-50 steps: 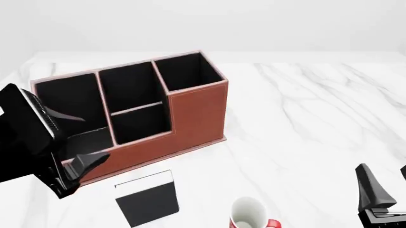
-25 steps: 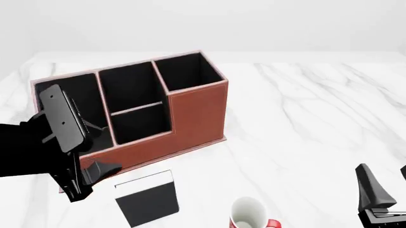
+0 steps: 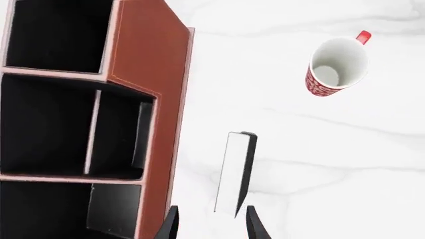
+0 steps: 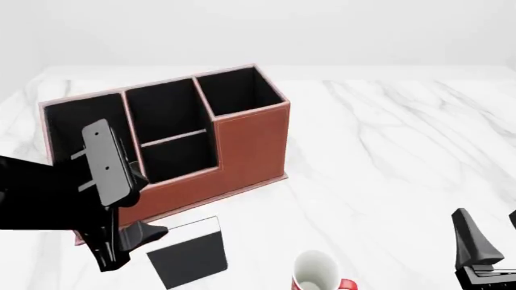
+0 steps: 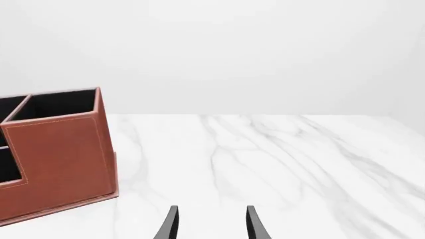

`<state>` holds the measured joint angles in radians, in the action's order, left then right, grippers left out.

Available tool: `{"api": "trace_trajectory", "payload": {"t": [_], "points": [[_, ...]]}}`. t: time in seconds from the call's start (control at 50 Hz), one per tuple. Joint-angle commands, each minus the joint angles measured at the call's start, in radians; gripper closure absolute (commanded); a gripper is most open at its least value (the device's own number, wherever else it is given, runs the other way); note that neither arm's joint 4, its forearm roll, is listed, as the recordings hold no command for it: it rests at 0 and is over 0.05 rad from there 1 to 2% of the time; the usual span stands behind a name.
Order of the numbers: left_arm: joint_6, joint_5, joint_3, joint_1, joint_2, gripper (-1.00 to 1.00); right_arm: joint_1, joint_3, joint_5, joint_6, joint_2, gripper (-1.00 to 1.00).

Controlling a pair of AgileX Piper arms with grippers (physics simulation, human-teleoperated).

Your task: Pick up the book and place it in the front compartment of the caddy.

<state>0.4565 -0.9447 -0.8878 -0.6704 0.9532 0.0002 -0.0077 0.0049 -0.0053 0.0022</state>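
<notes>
The black book (image 4: 190, 254) with white page edges stands upright on the table in front of the caddy (image 4: 250, 142). In the left wrist view the book (image 3: 236, 172) shows edge-on just ahead of the fingertips. My left gripper (image 4: 129, 244) is open and empty, low at the book's left edge; it also shows in its own wrist view (image 3: 211, 226). The front compartment (image 4: 165, 109) is the lower cell of the middle pair and also shows in the left wrist view (image 3: 47, 124). My right gripper (image 4: 489, 241) is open and empty at the near right.
A white-and-red mug (image 4: 318, 272) stands right of the book and also shows in the left wrist view (image 3: 335, 67). The left arm partly covers the caddy's left cell (image 4: 69, 130). The right wrist view shows the caddy's end wall (image 5: 59, 154) and marble table (image 5: 279, 164).
My left gripper has moved down and to the right, from beside the caddy's left cell to the book's left edge. The right arm, book and mug have not moved.
</notes>
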Motion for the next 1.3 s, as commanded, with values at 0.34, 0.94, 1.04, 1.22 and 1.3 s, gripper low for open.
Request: {"api": "trace_trajectory", "payload": {"t": [0.34,0.94,1.04,1.22,1.3], "points": [[-0.023,0.010,0.018,-0.057,0.029,-1.00,0.000,0.001,-0.001,0.001,0.000,-1.00],[-0.054,0.127,0.099,-0.098,0.097,-1.00,0.000,0.001,-0.001,0.001,0.000,-1.00],[-0.049,0.147,0.108,-0.095,0.114,-1.00,0.000,0.001,-0.001,0.001,0.000,-1.00],[-0.056,0.182,0.122,-0.100,0.137,-1.00,0.000,0.001,-0.001,0.001,0.000,-1.00],[-0.062,0.199,0.130,-0.100,0.145,-1.00,0.000,0.001,-0.001,0.001,0.000,-1.00]]}}
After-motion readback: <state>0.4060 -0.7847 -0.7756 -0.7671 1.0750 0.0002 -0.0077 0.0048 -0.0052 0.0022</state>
